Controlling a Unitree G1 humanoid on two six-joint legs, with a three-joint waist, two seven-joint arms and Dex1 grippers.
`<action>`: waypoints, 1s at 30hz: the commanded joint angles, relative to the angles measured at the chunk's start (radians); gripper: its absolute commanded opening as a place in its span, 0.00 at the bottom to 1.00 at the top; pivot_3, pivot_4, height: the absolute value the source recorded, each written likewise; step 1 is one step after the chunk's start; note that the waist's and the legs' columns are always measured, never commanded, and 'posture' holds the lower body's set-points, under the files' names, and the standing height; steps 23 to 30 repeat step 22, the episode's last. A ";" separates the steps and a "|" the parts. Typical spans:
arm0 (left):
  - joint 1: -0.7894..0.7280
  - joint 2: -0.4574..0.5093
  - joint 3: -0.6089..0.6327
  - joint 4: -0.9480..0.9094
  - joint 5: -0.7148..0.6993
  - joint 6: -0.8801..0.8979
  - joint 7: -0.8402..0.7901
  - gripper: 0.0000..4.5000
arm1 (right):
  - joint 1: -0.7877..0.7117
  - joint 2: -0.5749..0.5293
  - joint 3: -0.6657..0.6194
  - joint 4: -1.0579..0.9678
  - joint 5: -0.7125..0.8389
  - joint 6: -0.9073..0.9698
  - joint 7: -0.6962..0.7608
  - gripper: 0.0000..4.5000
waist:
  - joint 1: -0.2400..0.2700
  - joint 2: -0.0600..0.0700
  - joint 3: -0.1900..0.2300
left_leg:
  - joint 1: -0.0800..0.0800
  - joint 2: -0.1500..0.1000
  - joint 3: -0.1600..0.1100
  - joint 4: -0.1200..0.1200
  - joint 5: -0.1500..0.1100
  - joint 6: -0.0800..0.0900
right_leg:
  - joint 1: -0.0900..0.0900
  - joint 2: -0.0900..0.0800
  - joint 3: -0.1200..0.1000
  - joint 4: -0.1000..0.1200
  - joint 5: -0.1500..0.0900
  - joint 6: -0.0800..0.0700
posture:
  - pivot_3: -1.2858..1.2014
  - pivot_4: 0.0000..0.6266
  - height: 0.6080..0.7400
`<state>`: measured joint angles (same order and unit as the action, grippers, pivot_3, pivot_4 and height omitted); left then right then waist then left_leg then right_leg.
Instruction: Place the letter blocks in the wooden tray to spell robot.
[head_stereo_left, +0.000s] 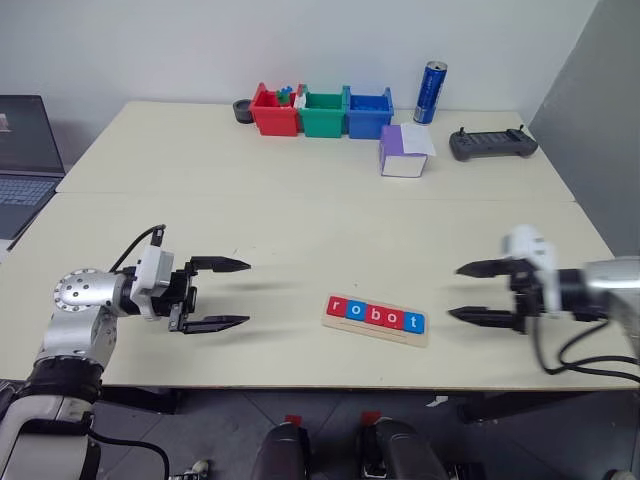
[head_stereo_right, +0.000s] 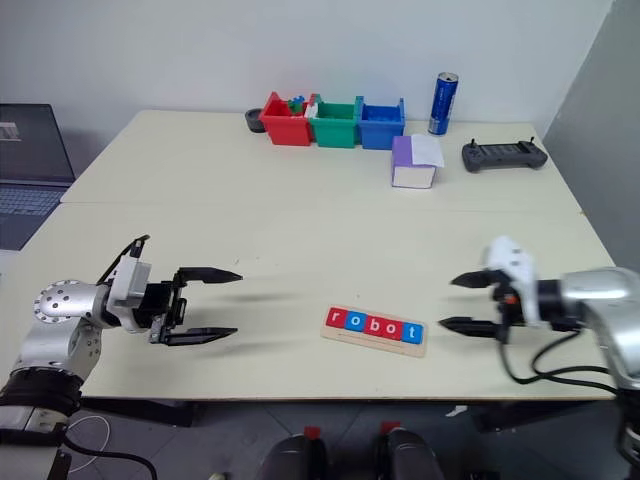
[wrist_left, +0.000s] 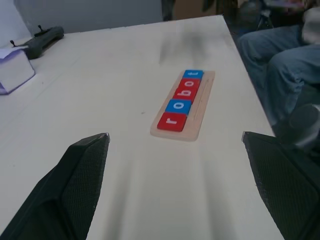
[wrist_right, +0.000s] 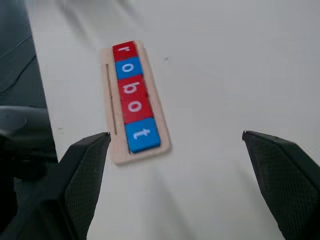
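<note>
Both the left gripper and the right gripper hang released and empty either side of the wooden tray, likely standing clear now the word is spelled. The tray lies near the counter's front edge, its long axis running left to right, slightly skewed; the letter blocks read r-o-b-o-t toward the robot's right

A pale table stands against a plain white wall — dark grey floor beneath.
</note>
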<state>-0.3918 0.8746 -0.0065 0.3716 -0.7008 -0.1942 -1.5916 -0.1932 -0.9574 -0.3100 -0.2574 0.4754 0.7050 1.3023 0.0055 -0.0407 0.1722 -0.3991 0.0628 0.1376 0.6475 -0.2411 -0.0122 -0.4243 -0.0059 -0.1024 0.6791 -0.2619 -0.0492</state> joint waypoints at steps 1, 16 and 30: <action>0.019 0.057 0.115 -0.207 -0.083 0.183 0.095 1.00 | 0.071 -0.083 -0.190 0.085 0.058 -0.031 0.091 1.00 | -0.001 0.000 0.000 | 0.001 0.000 0.000 0.000 0.000 0.000 | 0.001 0.000 0.000 0.000 0.000 0.000 | 0.52 0.24 1.00; 0.211 0.182 0.318 -0.324 0.011 0.325 0.093 1.00 | 0.093 -0.204 -0.060 0.169 0.056 -0.148 0.185 1.00 | -0.010 0.004 -0.001 | 0.006 0.001 0.000 -0.003 0.000 0.000 | 0.002 0.003 0.003 0.001 0.000 0.000 | 0.52 0.24 1.00; 0.195 0.168 0.324 -0.324 0.027 0.327 0.101 1.00 | 0.052 -0.204 -0.043 0.215 0.071 -0.162 0.185 1.00 | -0.004 0.004 -0.001 | 0.003 0.001 0.001 -0.003 0.000 0.000 | 0.000 0.002 0.003 0.000 0.000 0.000 | 0.52 0.24 1.00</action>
